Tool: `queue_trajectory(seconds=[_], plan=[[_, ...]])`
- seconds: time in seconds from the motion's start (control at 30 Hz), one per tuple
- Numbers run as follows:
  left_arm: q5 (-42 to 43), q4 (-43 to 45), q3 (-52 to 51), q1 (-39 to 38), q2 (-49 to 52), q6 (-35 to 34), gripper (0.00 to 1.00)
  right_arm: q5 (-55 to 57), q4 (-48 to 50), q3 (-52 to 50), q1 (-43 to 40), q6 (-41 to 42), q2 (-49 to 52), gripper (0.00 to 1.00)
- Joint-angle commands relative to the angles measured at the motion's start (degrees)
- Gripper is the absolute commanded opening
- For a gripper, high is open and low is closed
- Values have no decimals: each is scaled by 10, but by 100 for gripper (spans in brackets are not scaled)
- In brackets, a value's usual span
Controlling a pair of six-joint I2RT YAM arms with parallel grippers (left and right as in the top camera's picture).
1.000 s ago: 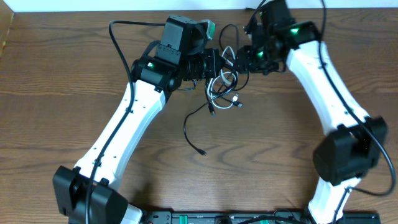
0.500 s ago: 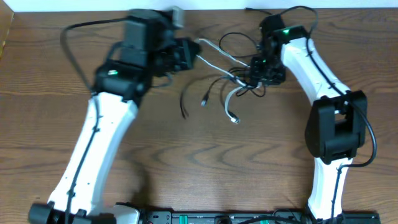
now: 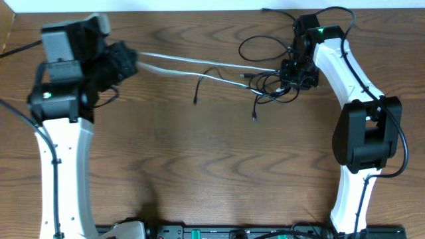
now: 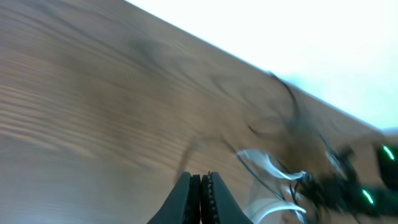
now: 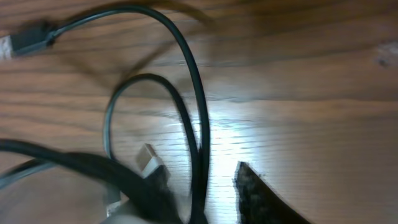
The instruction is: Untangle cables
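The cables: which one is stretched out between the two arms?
The white cable: it spans from the left gripper to the right gripper, while the black cables lie looped by the right one.

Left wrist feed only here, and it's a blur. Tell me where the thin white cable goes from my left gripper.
Observer: Overhead, the thin white cable stretches from the left gripper straight across the wooden table to the right gripper.
Operator: Report the black ones.
Observer: The thin black cables bunch in a knot at the right gripper; one loose end trails toward the table's middle.
Operator: Give me the right wrist view.
Observer: It shows a silver plug end lying among black loops on the wood.
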Motion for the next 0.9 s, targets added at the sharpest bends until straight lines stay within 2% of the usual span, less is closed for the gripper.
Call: queue_trajectory(seconds=[0.0, 0.17, 0.3, 0.47, 0.53, 0.6, 0.7, 0.77, 0.87], plan=[[-33, 3, 8, 66, -8, 26, 8, 33, -5, -2, -25, -9, 4, 24], [-33, -31, 8, 109, -3, 54, 7, -55, -2, -2, -28, -96, 2, 1], [-14, -74, 8, 77, 10, 93, 7, -150, -3, 4, -23, -169, -21, 1], [53, -80, 8, -5, 33, 128, 8, -225, -6, 17, -2, -211, -77, 1], [71, -72, 8, -46, 44, 128, 17, -237, -2, 18, 7, -210, -107, 1], [89, -63, 8, -87, 59, 128, 32, -250, 2, 18, 12, -210, -132, 1], [117, -47, 8, -134, 83, 128, 48, -281, 5, 18, 12, -210, -159, 1], [125, -30, 8, -168, 106, 125, 56, -301, 4, 18, 12, -207, -167, 1], [131, -8, 8, -196, 132, 118, 60, -314, 2, 18, 12, -205, -167, 1]])
